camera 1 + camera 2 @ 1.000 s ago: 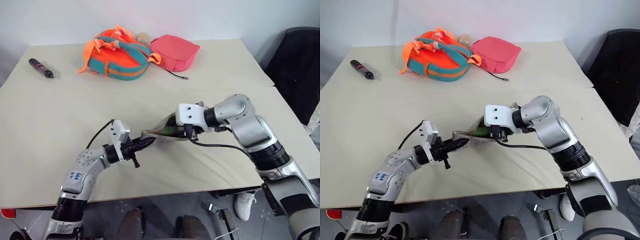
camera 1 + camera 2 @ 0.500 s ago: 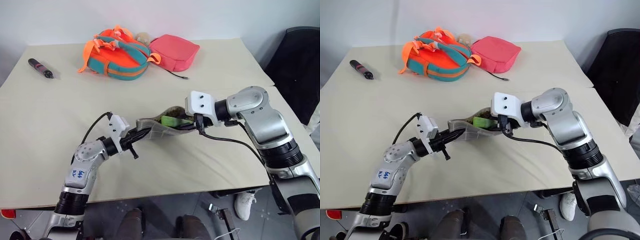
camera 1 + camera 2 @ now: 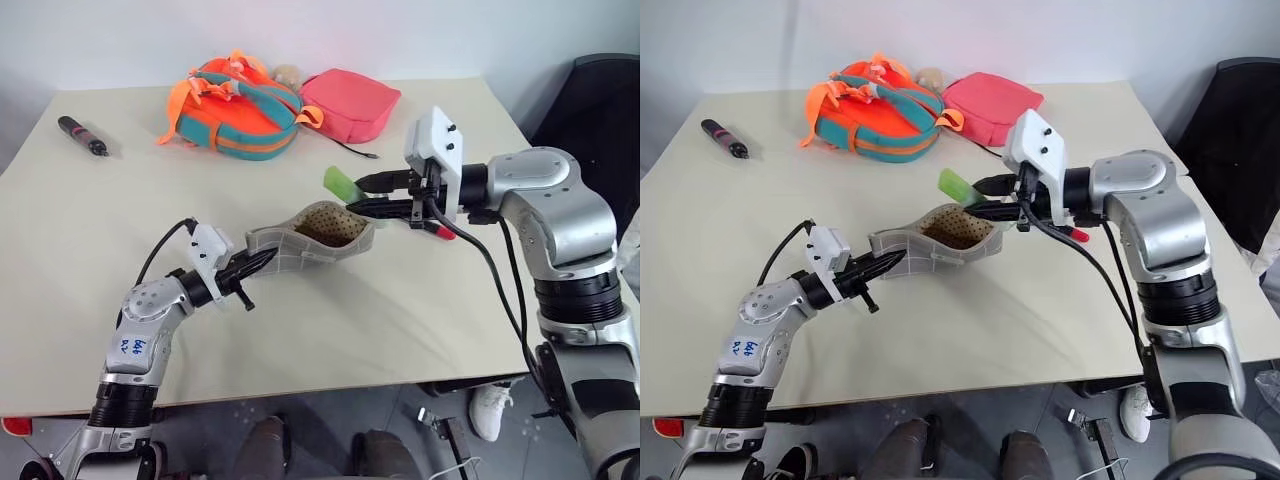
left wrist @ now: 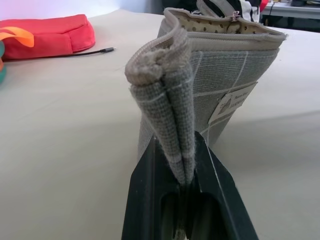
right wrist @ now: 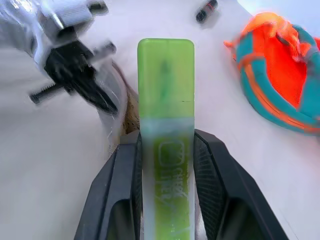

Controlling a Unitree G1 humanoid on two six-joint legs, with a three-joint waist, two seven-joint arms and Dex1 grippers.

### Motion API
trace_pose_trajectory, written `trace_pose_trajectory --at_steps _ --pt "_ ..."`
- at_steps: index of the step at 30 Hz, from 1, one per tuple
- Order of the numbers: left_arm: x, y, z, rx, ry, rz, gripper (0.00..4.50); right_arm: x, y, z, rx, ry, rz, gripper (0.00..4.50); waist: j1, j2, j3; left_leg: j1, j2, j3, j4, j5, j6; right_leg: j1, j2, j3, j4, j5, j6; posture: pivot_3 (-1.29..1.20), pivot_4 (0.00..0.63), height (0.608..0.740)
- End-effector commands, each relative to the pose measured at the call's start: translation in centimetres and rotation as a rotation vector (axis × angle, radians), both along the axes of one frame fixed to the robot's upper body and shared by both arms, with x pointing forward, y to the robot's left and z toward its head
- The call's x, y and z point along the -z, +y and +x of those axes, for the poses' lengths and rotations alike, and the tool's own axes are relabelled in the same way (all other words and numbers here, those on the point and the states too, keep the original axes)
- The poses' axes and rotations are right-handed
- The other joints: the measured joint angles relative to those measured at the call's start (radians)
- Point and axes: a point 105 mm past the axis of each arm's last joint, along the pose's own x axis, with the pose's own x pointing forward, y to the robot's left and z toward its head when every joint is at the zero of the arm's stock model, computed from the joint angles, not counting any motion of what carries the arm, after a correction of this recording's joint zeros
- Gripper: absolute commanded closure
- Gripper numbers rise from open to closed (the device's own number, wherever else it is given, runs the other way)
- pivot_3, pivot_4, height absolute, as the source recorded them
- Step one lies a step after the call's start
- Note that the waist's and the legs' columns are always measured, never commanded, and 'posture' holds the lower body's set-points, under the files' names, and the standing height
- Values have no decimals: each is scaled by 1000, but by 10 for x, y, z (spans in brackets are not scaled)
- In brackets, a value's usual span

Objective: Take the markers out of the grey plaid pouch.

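The left arm reaches low over the bench [image 3: 90, 300], forearm near level, its left pincer [image 3: 262, 262] pressed together on one end of the grey plaid pouch [image 3: 310, 235], holding it up with its dotted-lined mouth open upward. The right arm comes in from the right with the elbow bent, and the right pincer [image 3: 368, 194] pinches the light green highlighter [image 3: 341, 184] above the pouch's far end, the cap sticking out past the fingertips. A red tip [image 3: 444, 233] shows just under the right wrist. The cream bench also carries an orange-and-teal backpack [image 3: 232, 110], a pink pouch [image 3: 350, 103] beside it, and a black-and-red pen-like tool [image 3: 81, 136] near the far left edge. A black chair [image 3: 595, 130] stands to the right.
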Motion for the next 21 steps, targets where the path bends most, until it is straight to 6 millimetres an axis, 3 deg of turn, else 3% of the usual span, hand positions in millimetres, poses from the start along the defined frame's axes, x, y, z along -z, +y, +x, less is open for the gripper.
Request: trace_pose_trajectory --at_steps 1,3,8,10,12,16,18,21 --pt "-38 44 12 -187 -187 84 4500 42 -38 13 117 -27 -241 3446 -4 0 0 0 0 0 0 0 0 0 0 0 -1 0 0 0 150 740" --pt "-56 66 16 -281 -252 118 4500 65 -45 18 145 -22 -267 3446 -10 0 0 0 0 1 -1 0 0 0 1 0 -1 0 0 0 150 740" --pt "-72 81 15 -381 -397 302 4500 94 -48 29 194 -46 -295 3446 -31 2 1 1 0 4 -2 1 0 -2 0 1 5 0 1 0 150 740" --pt "-65 72 10 -379 -463 447 4500 108 -45 33 209 -49 -285 3446 -32 1 0 1 1 3 -2 1 0 -2 1 0 6 0 1 0 150 740" --pt "-40 67 9 -356 -475 656 4500 114 -41 36 225 -40 -233 3446 -33 1 0 2 1 4 -2 1 0 -2 1 0 6 0 1 0 150 740" --pt "-20 73 8 -402 -437 675 4500 115 -36 37 225 -26 -178 3446 -33 0 0 2 2 4 -2 1 -1 -2 1 0 7 0 1 0 150 740" --pt "-8 71 6 -385 -422 710 4500 114 -32 35 219 6 -130 2737 -33 0 0 2 2 4 -2 1 -1 -2 1 0 7 0 0 0 150 740" --pt "3 71 4 -373 -343 634 3702 110 -26 30 224 50 -25 1776 -32 0 0 3 2 4 -3 1 -1 -3 0 1 8 0 0 0 150 740"
